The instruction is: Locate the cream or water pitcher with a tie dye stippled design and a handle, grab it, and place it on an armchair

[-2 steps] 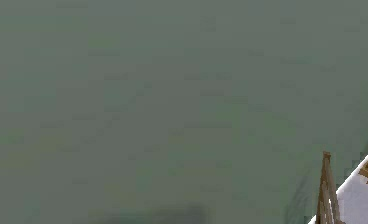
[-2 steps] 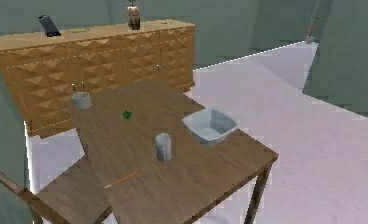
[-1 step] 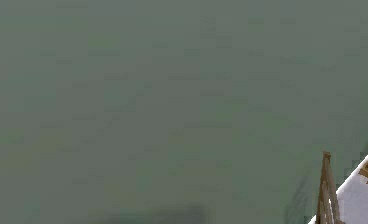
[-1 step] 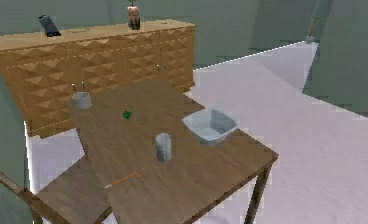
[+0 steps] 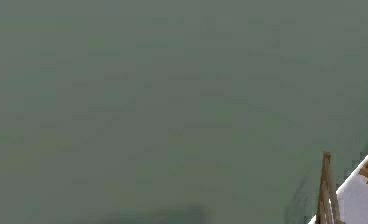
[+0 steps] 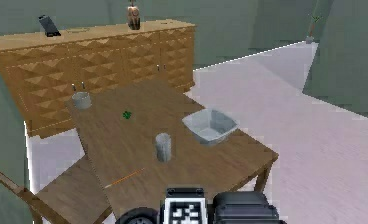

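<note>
A grey-green wall [image 5: 172,100] spans the forward view, with a wooden chair frame [image 5: 328,190] at five o'clock. In the arm side view a long chest of drawers [image 6: 102,60] stands against the far wall at eleven o'clock, with a wooden table [image 6: 142,125] in front of it. On the table a pale basin [image 6: 210,126] sits at two o'clock of a grey cup-like vessel [image 6: 163,146]. A second grey vessel [image 6: 81,99] stands well apart toward ten o'clock (either might be the pitcher, both too small to tell). The gripper [image 6: 142,216] shows at six o'clock with its far end unclear, so I cannot tell whether it holds anything.
</note>
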